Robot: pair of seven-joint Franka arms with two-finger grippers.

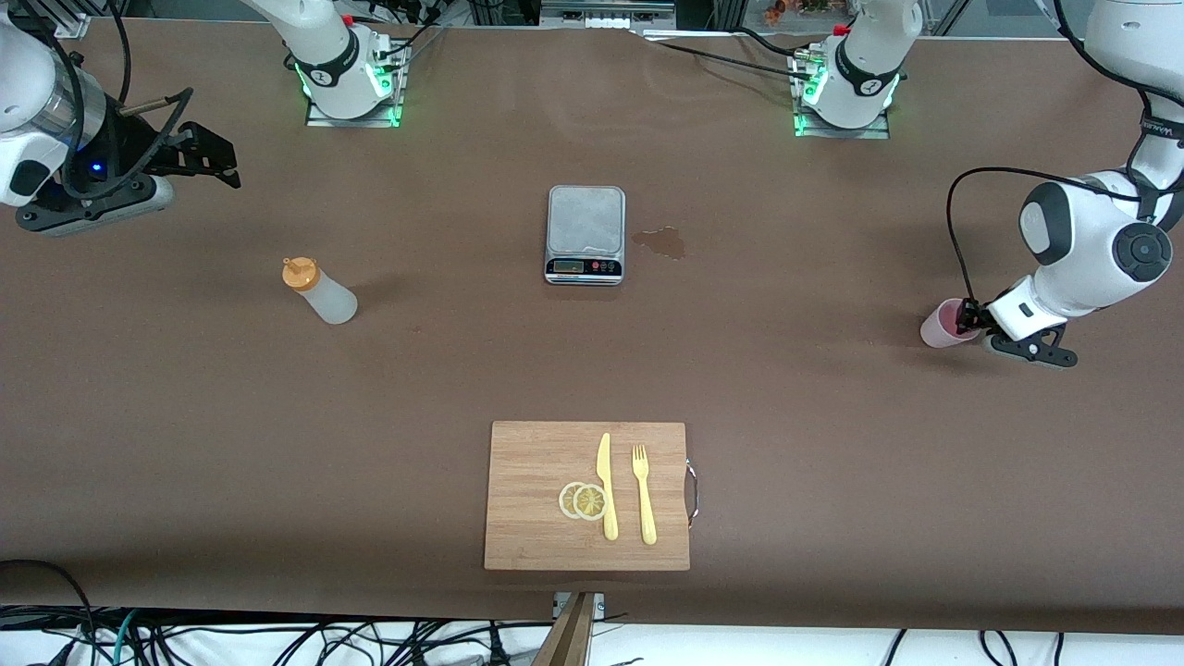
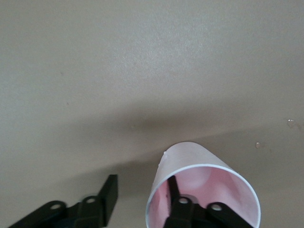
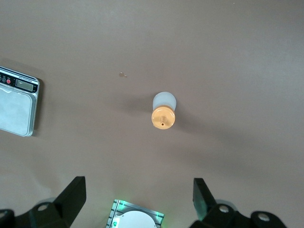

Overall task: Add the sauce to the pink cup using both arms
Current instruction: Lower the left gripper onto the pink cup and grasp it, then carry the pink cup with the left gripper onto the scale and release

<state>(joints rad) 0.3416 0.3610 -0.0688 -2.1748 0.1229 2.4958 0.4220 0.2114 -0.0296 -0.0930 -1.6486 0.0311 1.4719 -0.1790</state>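
The pink cup (image 1: 943, 326) is at the left arm's end of the table and stands upright, its mouth toward my left gripper (image 1: 969, 319). In the left wrist view the cup (image 2: 190, 159) has one finger inside its rim and the other finger outside, well clear of the wall. The left gripper (image 2: 141, 195) is half open and closing. The sauce bottle (image 1: 319, 292), whitish with an orange cap, stands toward the right arm's end of the table. My right gripper (image 1: 217, 166) is open and empty in the air near that end. The bottle (image 3: 164, 111) shows from above in the right wrist view, ahead of the open right gripper (image 3: 138, 192).
A silver scale (image 1: 585, 233) sits mid-table with a dark wet stain (image 1: 661, 242) beside it. A wooden cutting board (image 1: 536, 462) nearer the front camera bears a yellow knife (image 1: 606, 486), a fork (image 1: 644, 495) and lemon slices (image 1: 583, 500).
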